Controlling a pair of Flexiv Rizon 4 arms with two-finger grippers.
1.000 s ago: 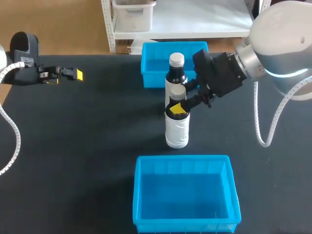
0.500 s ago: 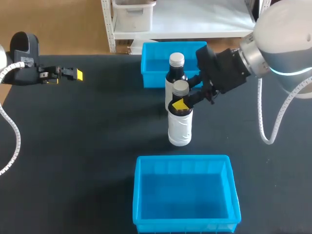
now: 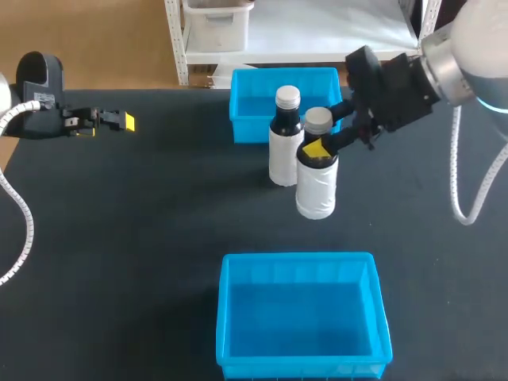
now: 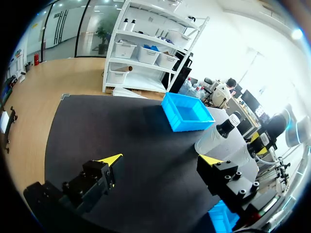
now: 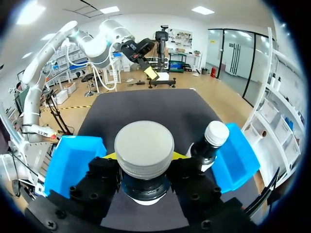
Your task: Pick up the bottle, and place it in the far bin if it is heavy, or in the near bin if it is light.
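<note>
My right gripper (image 3: 324, 149) is shut on the neck of a dark bottle (image 3: 316, 189) with a white label and grey cap, and holds it upright above the table, between the two bins. In the right wrist view that bottle's cap (image 5: 144, 149) fills the space between the fingers of my right gripper (image 5: 144, 160). A second, like bottle (image 3: 284, 136) (image 5: 210, 142) stands on the table just left of the held one. The far bin (image 3: 248, 101) and the near bin (image 3: 302, 317) are blue and hold nothing. My left gripper (image 3: 119, 121) (image 4: 160, 162) stands open over the table's far left.
The black table top (image 3: 143, 222) lies bare between my left gripper and the bottles. In the left wrist view the far bin (image 4: 187, 112) and both bottles (image 4: 217, 136) lie ahead of the open fingers.
My right gripper has lifted the held bottle and carried it to the right and toward the far bin. The second bottle and my left arm have stayed put.
</note>
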